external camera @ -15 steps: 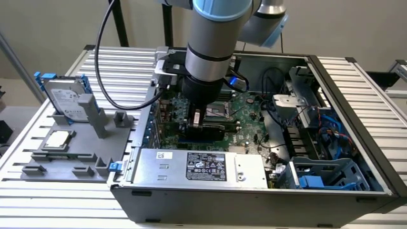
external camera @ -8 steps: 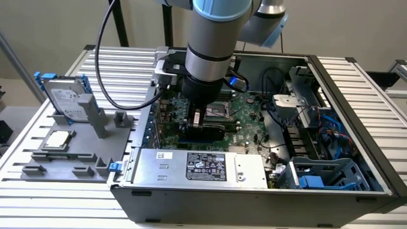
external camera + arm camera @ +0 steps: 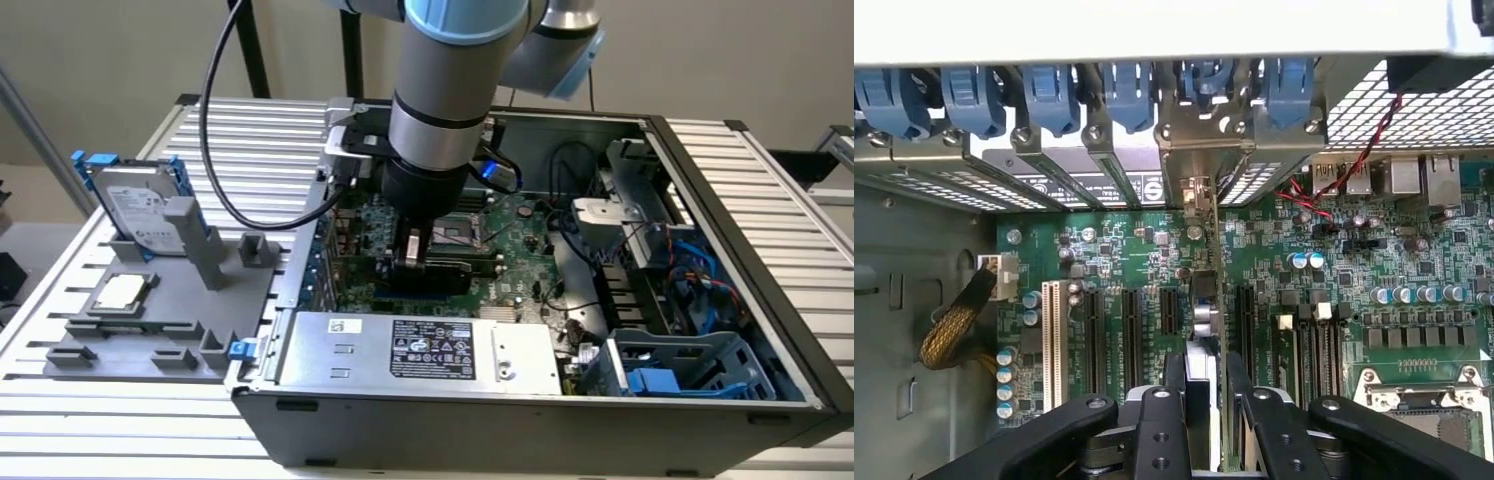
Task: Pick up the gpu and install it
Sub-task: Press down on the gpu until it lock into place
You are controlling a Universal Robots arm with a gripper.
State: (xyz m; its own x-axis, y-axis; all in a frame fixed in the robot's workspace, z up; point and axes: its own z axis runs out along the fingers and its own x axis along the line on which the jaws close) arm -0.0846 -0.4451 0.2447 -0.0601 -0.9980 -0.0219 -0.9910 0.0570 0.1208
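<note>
Gripper [image 3: 1204, 420] is closed on the gpu [image 3: 1206, 300], which stands on edge over a motherboard [image 3: 1334, 270] expansion slot, its bracket at the rear slot opening. We judge it needs straight, even pressure, card kept upright.

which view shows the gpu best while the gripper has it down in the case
The wrist view: the gpu stands edge-on between the gripper fingers, over the motherboard slots, its bracket at the rear slot covers. In the exterior view the arm hides most of it; a sliver of the card shows in the gripper.
</note>
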